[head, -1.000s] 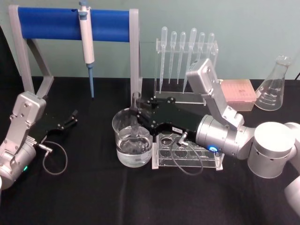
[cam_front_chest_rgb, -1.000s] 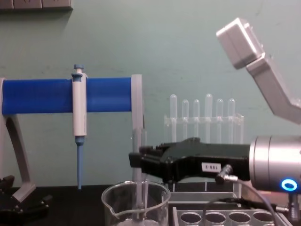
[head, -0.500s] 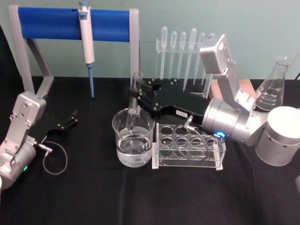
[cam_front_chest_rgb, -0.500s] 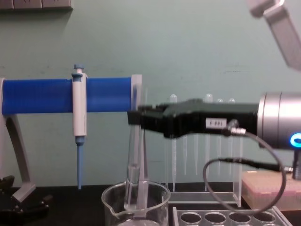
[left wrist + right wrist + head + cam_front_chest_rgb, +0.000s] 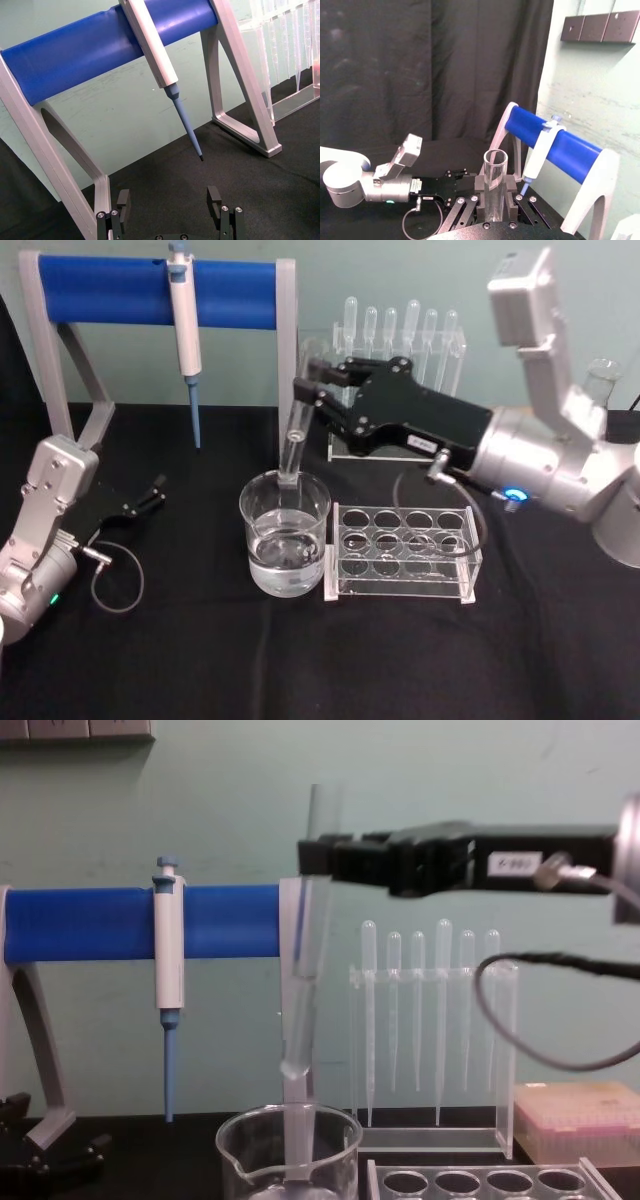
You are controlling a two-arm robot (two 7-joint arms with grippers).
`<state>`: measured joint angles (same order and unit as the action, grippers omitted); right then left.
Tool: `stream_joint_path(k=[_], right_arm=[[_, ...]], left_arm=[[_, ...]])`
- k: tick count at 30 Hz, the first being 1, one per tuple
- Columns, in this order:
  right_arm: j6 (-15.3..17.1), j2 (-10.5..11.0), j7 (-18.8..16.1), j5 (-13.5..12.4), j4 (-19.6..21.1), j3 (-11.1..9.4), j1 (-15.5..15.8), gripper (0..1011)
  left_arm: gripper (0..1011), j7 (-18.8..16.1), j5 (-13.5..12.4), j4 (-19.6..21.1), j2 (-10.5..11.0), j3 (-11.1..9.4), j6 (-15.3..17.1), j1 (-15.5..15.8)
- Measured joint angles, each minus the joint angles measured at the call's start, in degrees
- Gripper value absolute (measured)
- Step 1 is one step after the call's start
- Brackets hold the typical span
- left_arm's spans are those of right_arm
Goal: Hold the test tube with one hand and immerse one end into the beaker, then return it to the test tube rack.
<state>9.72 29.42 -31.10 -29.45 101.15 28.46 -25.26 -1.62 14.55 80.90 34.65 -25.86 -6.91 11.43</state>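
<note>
My right gripper (image 5: 312, 392) is shut on the upper part of the test tube (image 5: 296, 435), a clear glass tube held slightly tilted. In the chest view the test tube (image 5: 305, 960) hangs with its round bottom a little above the rim of the beaker (image 5: 290, 1150). The beaker (image 5: 285, 540) stands on the black table with clear liquid in it. The right wrist view shows the test tube's open rim (image 5: 495, 165) between my right fingers (image 5: 481, 184). My left gripper (image 5: 150, 495) rests open at the table's left, and its fingers (image 5: 214, 196) hold nothing.
A clear rack with round holes (image 5: 405, 550) stands right of the beaker. Behind it are a pipette stand (image 5: 400, 340) and a blue-barred frame (image 5: 110, 290) carrying a pipettor (image 5: 183, 310). A flask (image 5: 600, 380) and a pink box (image 5: 580, 1120) sit far right.
My right gripper has risen with the test tube, lifting its lower end out of the beaker to just above the rim. The left arm has not moved.
</note>
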Motion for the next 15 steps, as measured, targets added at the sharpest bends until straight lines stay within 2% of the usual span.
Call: stream_joint_path(k=[7, 10, 15], right_arm=[[0.1, 4.2, -0.3, -2.8, 3.1, -2.6, 1.6, 243], [-1.0, 7.0, -0.5, -4.0, 4.2, -4.1, 3.4, 243], [-3.0, 10.1, -0.5, -5.0, 5.1, -6.0, 6.5, 243]], left_arm=[[1000, 0.0, 0.0, 0.0, 0.0, 0.0, 0.0, 0.0], [1000, 0.0, 0.0, 0.0, 0.0, 0.0, 0.0, 0.0], [1000, 0.0, 0.0, 0.0, 0.0, 0.0, 0.0, 0.0]])
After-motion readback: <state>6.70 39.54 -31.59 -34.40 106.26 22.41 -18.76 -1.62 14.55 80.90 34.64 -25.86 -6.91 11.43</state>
